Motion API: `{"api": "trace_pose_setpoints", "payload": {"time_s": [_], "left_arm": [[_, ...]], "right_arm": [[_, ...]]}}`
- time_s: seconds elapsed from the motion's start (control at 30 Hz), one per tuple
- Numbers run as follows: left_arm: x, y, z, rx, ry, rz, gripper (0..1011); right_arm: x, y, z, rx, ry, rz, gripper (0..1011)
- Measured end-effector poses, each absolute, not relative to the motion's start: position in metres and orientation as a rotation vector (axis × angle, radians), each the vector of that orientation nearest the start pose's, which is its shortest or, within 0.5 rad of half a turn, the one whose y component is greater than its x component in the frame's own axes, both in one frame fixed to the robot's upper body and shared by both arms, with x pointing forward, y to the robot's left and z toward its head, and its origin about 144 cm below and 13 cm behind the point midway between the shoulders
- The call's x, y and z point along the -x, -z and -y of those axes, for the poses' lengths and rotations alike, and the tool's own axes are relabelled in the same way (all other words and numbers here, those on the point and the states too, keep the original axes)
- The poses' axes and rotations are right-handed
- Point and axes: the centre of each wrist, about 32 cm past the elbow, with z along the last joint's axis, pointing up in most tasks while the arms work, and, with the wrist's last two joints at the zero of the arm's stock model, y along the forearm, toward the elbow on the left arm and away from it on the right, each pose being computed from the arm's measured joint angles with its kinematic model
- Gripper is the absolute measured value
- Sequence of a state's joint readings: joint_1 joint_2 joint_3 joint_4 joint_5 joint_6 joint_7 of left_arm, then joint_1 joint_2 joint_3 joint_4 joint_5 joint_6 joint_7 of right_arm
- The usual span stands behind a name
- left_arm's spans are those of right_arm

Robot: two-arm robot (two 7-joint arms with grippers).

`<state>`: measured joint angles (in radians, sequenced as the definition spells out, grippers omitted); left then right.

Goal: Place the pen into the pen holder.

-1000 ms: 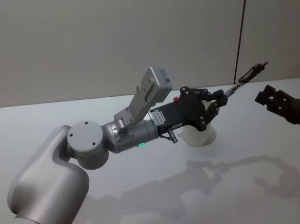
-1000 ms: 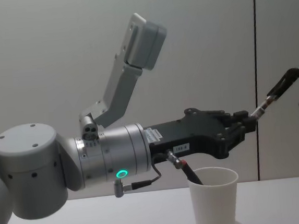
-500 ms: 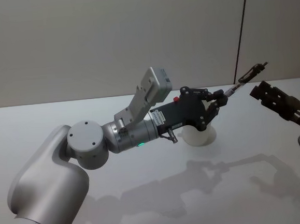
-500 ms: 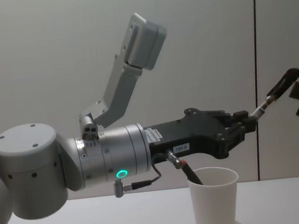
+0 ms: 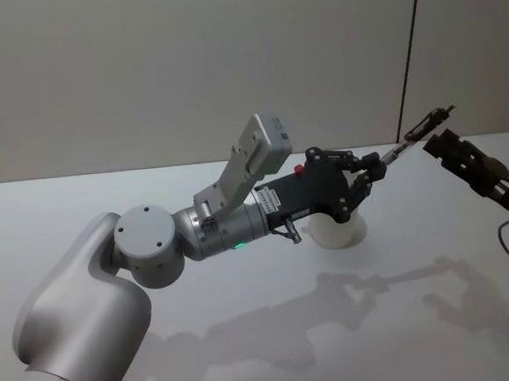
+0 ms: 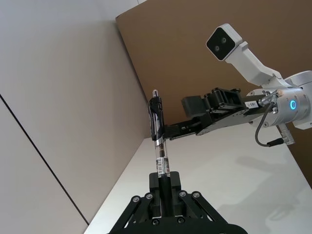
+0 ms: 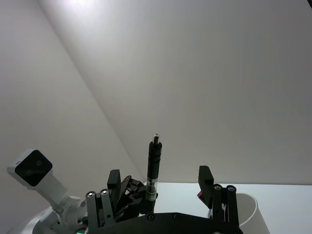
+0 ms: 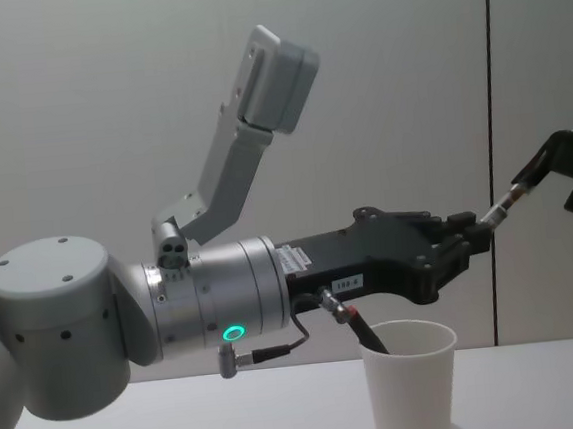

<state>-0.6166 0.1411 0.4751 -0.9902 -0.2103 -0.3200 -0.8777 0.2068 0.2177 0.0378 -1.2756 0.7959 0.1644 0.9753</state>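
Jaws clamped on the pen's lower end, the left gripper holds it aloft above the pen holder on the desk; the right gripper, jaws wide, flanks the pen's tip.

A black-and-clear pen juts tilted above the desk, gripped at one end; the white paper-cup pen holder stands upright below.
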Motion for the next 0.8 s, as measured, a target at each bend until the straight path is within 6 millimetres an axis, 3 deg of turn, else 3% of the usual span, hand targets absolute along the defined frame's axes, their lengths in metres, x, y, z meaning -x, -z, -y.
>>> {"api": "trace_pose_setpoints", "payload": {"time_s": [0.8], "left_arm": [[-0.608,-1.188,-0.17,-0.017,-0.352,0.31,136]], "right_arm": [[-0.516,-1.128,0.305,-0.57,0.646,-0.365,1002]]}}
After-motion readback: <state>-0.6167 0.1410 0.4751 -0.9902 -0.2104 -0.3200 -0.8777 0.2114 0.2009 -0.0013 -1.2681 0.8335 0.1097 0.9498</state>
